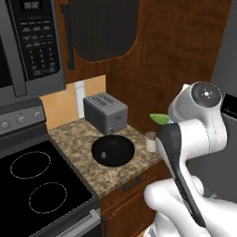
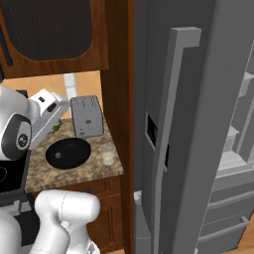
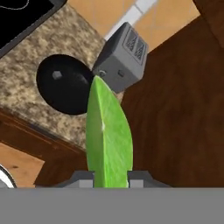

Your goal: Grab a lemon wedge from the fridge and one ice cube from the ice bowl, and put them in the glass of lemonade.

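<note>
Fingers (image 3: 111, 177) pinch lemon wedge (image 3: 108, 140) above counter (image 3: 41, 103).

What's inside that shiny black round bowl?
The wide glossy black bowl on the speckled granite counter holds one small pale ice cube near its middle. Nothing else shows inside it.

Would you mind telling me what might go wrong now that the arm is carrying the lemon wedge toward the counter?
1. The gripper pinches only the lemon wedge's base, so the wedge could slip out on the way.
2. The glass of lemonade is small and stands close to the ice bowl, so a slightly off release might land in the bowl.
3. The glass sits near the counter edge; a bump may tip it.
</note>
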